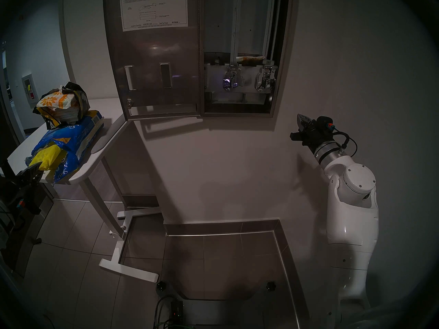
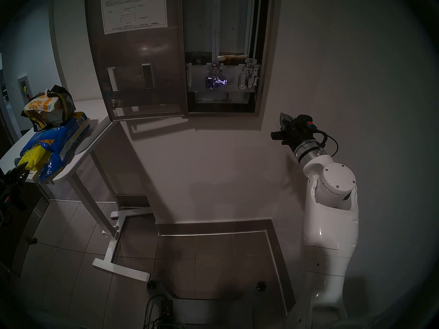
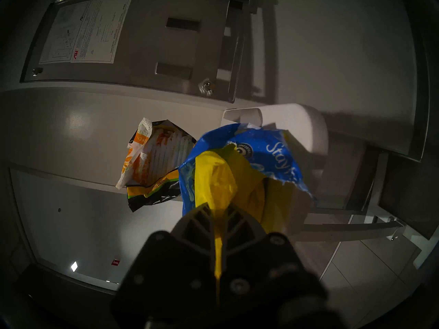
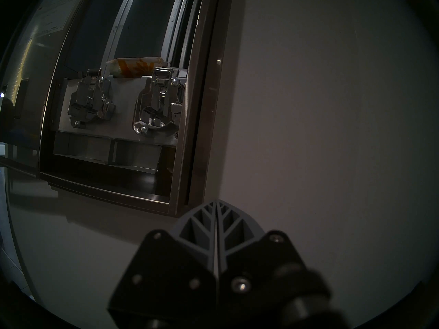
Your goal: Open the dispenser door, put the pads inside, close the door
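Observation:
The dispenser door (image 1: 154, 72) hangs open to the left with the white instruction sheet on its back. The dispenser (image 1: 282, 60) shows its two chrome levers, and one orange-flowered pad (image 1: 250, 58) lies in the right chute, above the right lever (image 4: 156, 103). My left gripper (image 3: 218, 209) is shut on a yellow pad (image 3: 221, 179) that sticks out of the torn blue bag (image 1: 69, 141) at the table's near end. My right gripper (image 4: 216, 202) is shut and holds nothing; it hangs near the wall, below and to the right of the dispenser.
A torn black-and-yellow pack of flowered pads (image 1: 59, 103) rests on top of the blue bag. Both are on a white overbed table (image 1: 107, 131) whose base (image 1: 128, 271) spreads over the tiled floor. The open door's lower edge hangs just above the table's far end.

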Controlling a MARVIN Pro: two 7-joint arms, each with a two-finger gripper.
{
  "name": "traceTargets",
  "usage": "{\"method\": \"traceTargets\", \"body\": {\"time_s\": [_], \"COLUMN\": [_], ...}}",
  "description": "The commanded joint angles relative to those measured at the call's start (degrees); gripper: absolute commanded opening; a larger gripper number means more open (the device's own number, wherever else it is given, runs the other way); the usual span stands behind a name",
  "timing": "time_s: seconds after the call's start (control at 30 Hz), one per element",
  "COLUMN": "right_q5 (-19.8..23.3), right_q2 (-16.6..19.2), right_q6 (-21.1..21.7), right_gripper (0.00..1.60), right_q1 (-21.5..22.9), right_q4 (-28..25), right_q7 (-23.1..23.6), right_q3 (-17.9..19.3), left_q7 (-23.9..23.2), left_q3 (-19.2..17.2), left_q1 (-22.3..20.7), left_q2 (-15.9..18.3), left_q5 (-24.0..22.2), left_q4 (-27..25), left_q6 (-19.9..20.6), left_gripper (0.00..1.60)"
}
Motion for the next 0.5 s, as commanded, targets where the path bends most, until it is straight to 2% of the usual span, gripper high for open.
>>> {"method": "traceTargets", "body": {"time_s": [0.0,0.23,0.47], "right_q5": [0.2,0.2,0.3], "right_q2": [0.3,0.4,0.5], "right_q6": [-0.3,-0.3,-0.3], "right_gripper": [0.25,0.25,0.25], "right_q1": [1.2,1.2,1.2], "right_q4": [-2.0,-1.9,-2.0], "right_q7": [0.0,-0.1,-0.1], "right_q3": [0.1,0.1,0.0], "left_q7": [0.0,0.1,-0.4], "left_q3": [-2.5,-2.4,-2.2], "left_q1": [1.8,1.3,1.0], "left_q2": [-3.2,-4.8,-4.9], "left_q5": [-3.7,-10.3,-14.2], "left_q4": [-3.2,-4.1,-4.1], "left_q6": [-1.5,-2.7,-1.2], "left_gripper": [0.0,0.0,0.0]}}
